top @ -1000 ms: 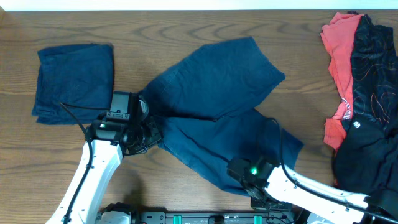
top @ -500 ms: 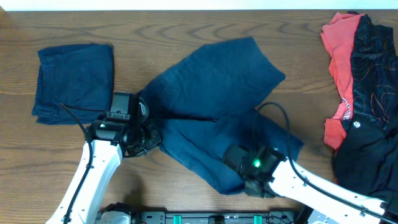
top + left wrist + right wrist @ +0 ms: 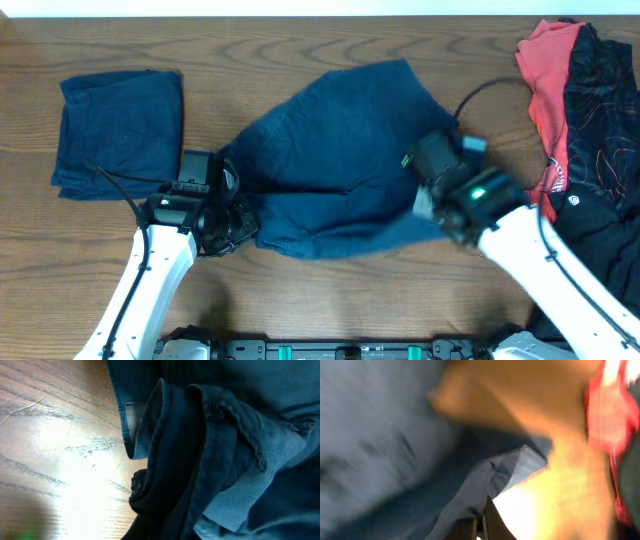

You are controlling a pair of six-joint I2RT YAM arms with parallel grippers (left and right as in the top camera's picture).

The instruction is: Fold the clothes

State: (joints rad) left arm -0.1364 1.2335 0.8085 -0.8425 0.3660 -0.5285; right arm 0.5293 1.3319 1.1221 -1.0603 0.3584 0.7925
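- The left gripper (image 3: 237, 217) is clamped on the bunched left edge of the navy shorts (image 3: 340, 140), low over the table (image 3: 300, 300).
- The right gripper (image 3: 428, 208) pinches a fold of the shorts' right side; its own view is blurred.
- The shorts lie mid-table, their long axis running from near left to far right, with one leg pointing far right.

Shorts (image 3: 340, 140) centre, folded garment (image 3: 120, 130) left, clothes pile (image 3: 590, 110) right.

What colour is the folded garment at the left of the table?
The folded garment is dark navy blue, best seen from overhead.
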